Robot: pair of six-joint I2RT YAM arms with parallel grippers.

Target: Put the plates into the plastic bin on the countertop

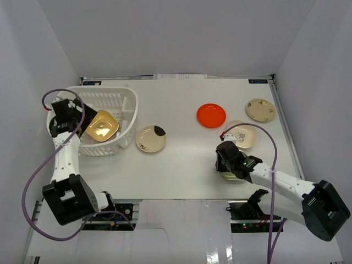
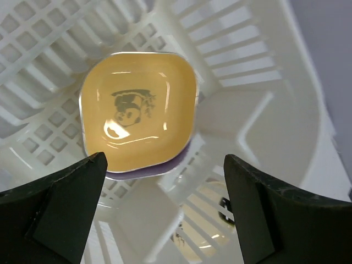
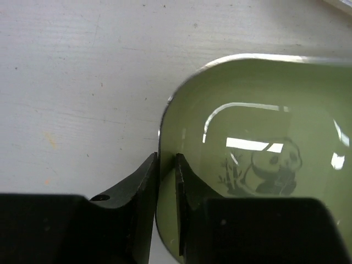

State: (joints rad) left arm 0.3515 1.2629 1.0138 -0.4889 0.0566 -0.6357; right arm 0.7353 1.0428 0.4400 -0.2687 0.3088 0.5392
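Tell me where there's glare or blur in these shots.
Left wrist view: white glints on the yellow plate, and the left fingers are soft at the bottom. Right wrist view: bright curved reflections on the green plate, and the right fingers are dark and blurred. Top view: evenly lit, fairly sharp.

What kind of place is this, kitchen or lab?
Likely a lab test cell, not a kitchen: bare white table boxed by white walls, left arm and right arm bolted at its near edge, bin and green plate as props.
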